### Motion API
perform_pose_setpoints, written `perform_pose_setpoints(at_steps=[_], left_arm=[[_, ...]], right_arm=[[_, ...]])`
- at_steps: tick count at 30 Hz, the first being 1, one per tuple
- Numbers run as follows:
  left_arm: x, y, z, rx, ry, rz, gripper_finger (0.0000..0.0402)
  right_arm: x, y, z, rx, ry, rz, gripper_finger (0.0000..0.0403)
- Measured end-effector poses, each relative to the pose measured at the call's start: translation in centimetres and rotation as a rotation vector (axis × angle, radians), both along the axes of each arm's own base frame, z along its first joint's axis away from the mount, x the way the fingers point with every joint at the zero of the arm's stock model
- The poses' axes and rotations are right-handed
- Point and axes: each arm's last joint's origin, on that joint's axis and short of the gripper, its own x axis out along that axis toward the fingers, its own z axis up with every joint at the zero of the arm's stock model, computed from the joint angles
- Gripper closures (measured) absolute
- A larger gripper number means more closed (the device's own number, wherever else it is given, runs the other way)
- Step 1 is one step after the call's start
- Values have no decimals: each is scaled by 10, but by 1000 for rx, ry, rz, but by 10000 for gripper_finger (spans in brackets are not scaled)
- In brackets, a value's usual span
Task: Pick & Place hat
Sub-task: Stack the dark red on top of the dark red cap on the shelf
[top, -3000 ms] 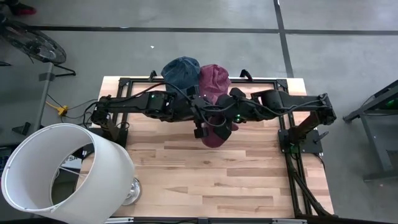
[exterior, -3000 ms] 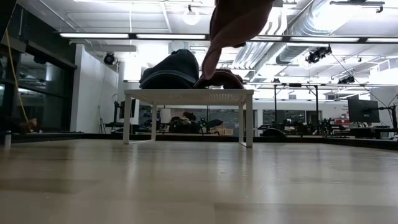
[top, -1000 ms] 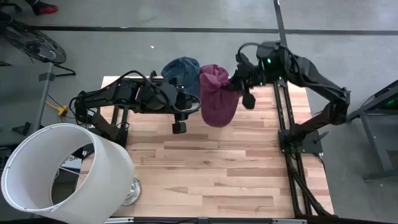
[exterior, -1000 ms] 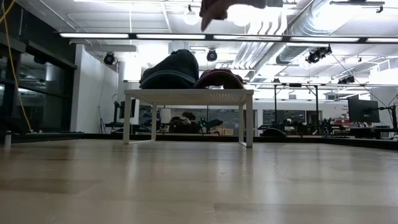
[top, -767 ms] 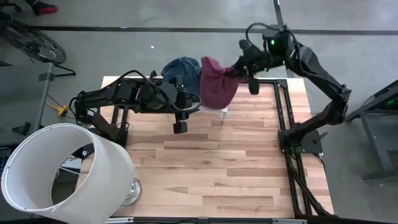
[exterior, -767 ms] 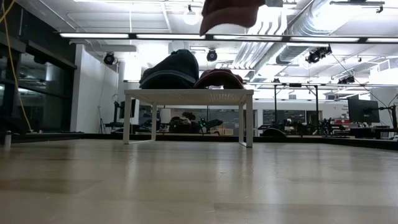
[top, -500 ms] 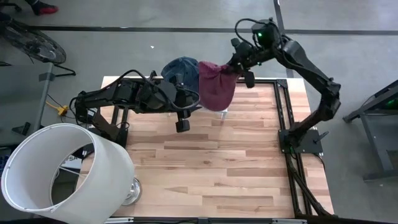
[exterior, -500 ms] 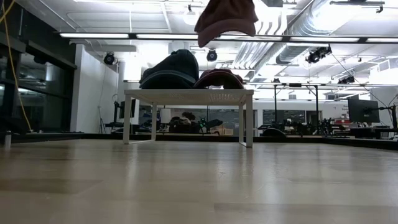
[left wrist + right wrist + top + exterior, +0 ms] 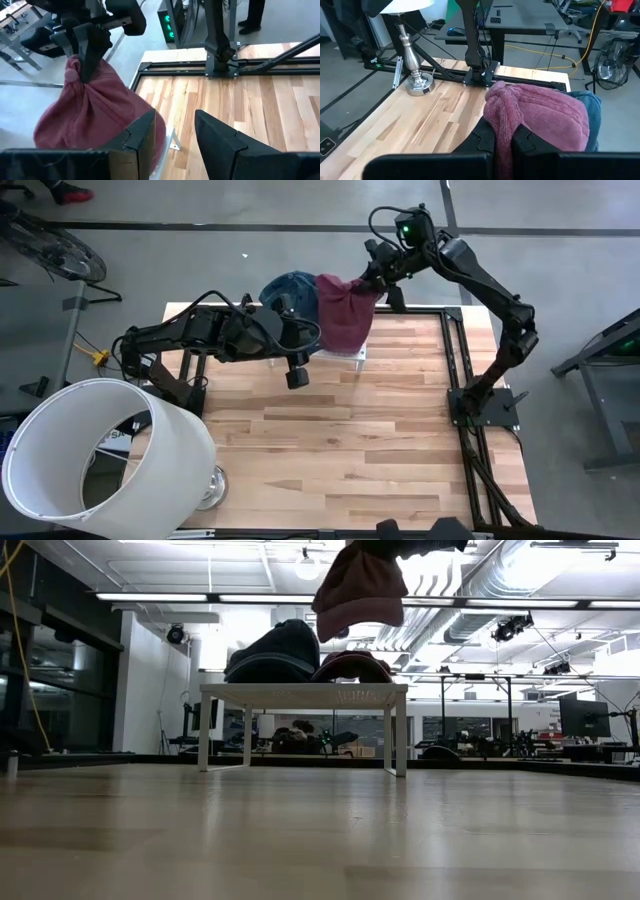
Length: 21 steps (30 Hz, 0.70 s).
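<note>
Maroon hat in the air, pinched by right gripper

Right gripper clamped on a bunched fold of the maroon hat, hanging over the tabletop's far edge beside the blue hat. Left gripper half-spread, holding nothing, near the far edge. No readable writing.
</note>
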Motion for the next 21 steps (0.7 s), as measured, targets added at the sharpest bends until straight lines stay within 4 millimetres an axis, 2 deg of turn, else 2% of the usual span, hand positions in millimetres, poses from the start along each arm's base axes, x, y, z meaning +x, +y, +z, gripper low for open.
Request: perform_pose_setpoints(at_steps=[11, 21], left_arm=[[0, 0, 0, -14, -13, 17, 266], [0, 1, 1, -8, -25, 31, 266]], right_arm=[[2, 2, -1, 9, -12, 36, 400], [15, -6, -15, 16, 38, 4, 400]])
